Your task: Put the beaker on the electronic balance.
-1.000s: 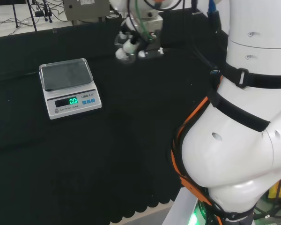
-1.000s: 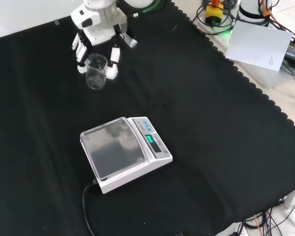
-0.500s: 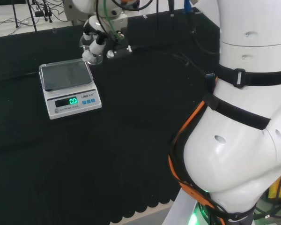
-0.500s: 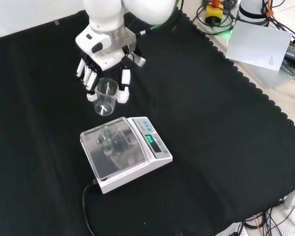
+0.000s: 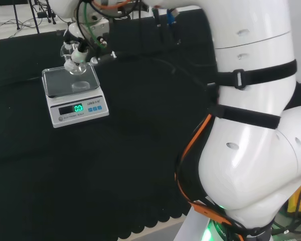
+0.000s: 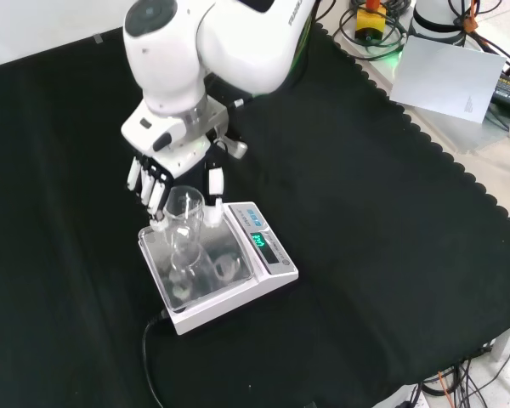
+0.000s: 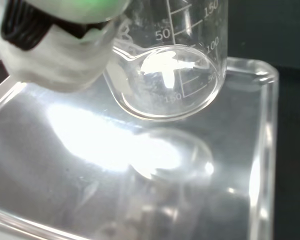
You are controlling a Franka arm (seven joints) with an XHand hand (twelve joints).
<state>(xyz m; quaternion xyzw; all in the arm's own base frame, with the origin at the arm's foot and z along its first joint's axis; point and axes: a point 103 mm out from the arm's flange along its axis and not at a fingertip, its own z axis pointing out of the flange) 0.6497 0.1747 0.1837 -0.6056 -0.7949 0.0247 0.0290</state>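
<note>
One arm, one balance, one beaker. Black cloth (image 6: 365, 212) covered the bench; white arm links (image 5: 251, 150) took up the head view's right. Electronic balance (image 6: 272, 255) sat mid-cloth in the front view, pan (image 6: 166, 272) glossy. Hand (image 6: 166, 153) was over the pan's far edge, fingers (image 6: 149, 191) and thumb curled round the beaker (image 6: 185, 212), pinching it from opposite sides. Beaker was upright, looked empty, held above the pan. Wrist view showed its base (image 7: 165, 85) apart from its own reflection, so I'd judge it not yet touching.

Step in hand: the set-down. Doing it well, I reckoned, meant lowering straight down, keeping the beaker level, aiming nearer the pan's centre than its edge, and straightening the fingers only after the base sat flat. Glossy pan, clear glass: a tilted release could let it slide or tip.
</note>
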